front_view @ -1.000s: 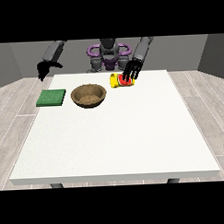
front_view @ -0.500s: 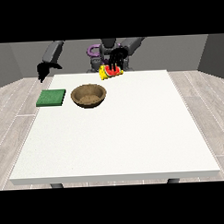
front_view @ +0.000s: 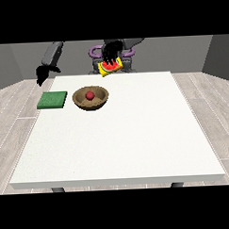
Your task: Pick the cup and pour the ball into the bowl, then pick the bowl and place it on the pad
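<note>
— Two hands up, as I see it. Where's the cup?

— Cup (front_view: 110, 68), yellow and red, is in the air above the table's (front_view: 136, 134) far edge, tilted, with the fingers of the hand at the view's right (front_view: 111, 51) curled around it.

— And the ball?

— Ball (front_view: 89, 95) lies inside the bowl (front_view: 90, 98), which stands just beside the green pad (front_view: 52, 99).

— The other hand?

— Hand at the view's left (front_view: 42, 73) hangs past the far-left corner, holding nothing; whether its fingers are apart or together, I cannot tell.
</note>
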You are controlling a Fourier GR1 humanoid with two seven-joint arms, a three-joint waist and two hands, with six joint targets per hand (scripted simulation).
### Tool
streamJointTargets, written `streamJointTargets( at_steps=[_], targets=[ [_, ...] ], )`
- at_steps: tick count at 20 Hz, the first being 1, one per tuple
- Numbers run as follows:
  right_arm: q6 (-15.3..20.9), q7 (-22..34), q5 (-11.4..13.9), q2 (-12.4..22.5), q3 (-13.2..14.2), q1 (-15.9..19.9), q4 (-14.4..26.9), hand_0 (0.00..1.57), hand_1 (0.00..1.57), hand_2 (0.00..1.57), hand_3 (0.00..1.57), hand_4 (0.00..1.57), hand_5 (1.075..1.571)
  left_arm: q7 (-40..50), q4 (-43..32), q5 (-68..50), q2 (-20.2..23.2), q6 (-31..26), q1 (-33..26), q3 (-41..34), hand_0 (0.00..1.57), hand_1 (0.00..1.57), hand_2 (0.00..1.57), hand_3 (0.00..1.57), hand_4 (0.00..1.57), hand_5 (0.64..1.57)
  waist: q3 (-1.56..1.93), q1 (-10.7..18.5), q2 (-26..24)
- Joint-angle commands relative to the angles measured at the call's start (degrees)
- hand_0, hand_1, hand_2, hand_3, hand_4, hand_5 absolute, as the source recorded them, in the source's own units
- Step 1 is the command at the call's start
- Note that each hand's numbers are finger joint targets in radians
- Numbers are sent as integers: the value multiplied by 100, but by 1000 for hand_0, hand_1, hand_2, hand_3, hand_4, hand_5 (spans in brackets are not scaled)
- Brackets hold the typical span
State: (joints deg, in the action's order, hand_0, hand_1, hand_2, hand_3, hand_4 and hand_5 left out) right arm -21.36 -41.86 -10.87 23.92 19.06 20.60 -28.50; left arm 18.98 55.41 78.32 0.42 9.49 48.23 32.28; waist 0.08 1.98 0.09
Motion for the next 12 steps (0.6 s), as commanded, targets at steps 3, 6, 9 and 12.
streamJointTargets(
  at_steps=[3,6,9,12],
  targets=[
    [-427,-448,-54,250,84,-108,184,0,0,175,347,419,1534,-70,512,306,-41,-854,299,26,0,0,1571,1571,618,1537,-1,79,122],
    [-325,-201,3,24,-103,119,-47,0,0,181,295,432,1530,121,214,704,-41,-540,60,289,0,0,1571,1571,619,1538,-5,-243,308],
    [-173,-273,13,-5,-97,155,-73,0,0,186,288,429,1528,-206,167,923,-40,-993,175,526,374,374,1571,1571,928,1571,-3,-152,254],
    [-283,-89,-189,220,116,201,128,0,0,103,246,419,1530,-420,297,1208,-13,-1370,302,795,1164,1164,1571,1571,1130,1542,0,33,215]
  ],
)
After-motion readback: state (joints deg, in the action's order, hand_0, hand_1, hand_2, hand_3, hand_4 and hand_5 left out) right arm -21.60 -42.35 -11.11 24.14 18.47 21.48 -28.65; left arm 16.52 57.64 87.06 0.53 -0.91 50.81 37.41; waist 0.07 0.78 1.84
